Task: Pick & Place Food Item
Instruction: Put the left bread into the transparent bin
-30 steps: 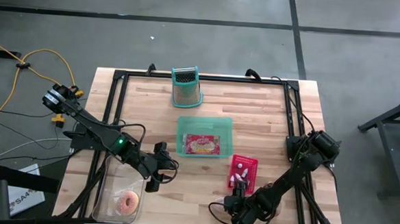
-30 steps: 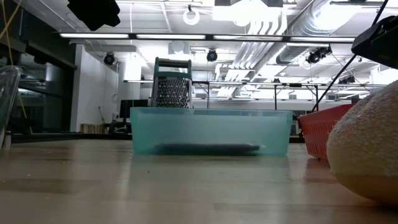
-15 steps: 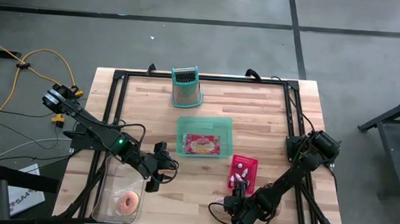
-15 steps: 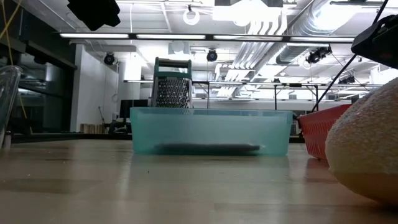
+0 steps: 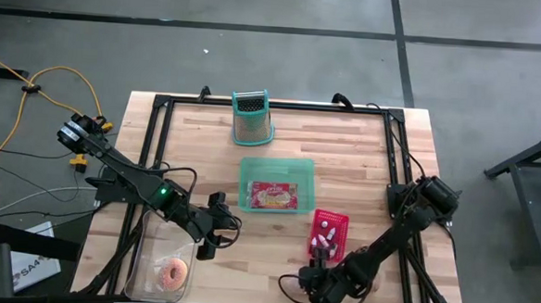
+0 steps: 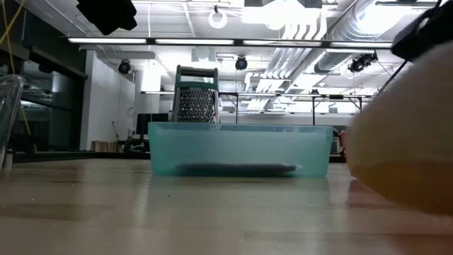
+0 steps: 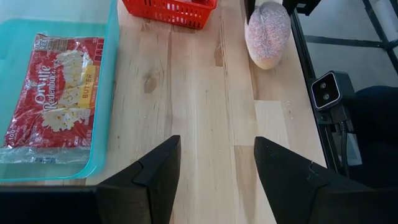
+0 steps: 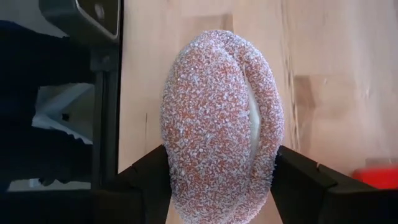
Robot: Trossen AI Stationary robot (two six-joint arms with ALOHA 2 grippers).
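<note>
Right wrist view first: right gripper [image 8: 221, 180] pinched on both sides of a sugar-speckled pastry [image 8: 221, 118], maybe a filled donut or bun, with a pale seam down one side. Jaws partly closed, pads pressed against the lower flanks. Looks like a real hold, though hard to say whether lifted or only squeezed against the wood. Gripped across the narrow width, probably so the soft thing doesn't squash lengthwise.

Just past that claw: red basket [image 5: 329, 229] holding a few small pale pieces. Further on, teal bin [image 5: 276, 184] with a popcorn packet [image 7: 53, 93] lying flat inside, likely one drop-off spot. Beyond the bin, well away from the claw, a box grater [image 5: 253, 118] standing upright near the far edge.

Off to the side, left gripper [image 7: 214, 177] hovering over bare wood, fingers half apart, nothing between them. Just waiting, by the look of it. Near it a clear tub [image 5: 144, 256] with a frosted donut [image 5: 173, 274] inside.

Surface: light butcher-block tabletop [image 5: 344, 155] in a black frame. Room behind in the low view: open industrial ceiling, ducts, strip lights, grey concrete floor, yellow cable [image 5: 61, 76] trailing off the table.
</note>
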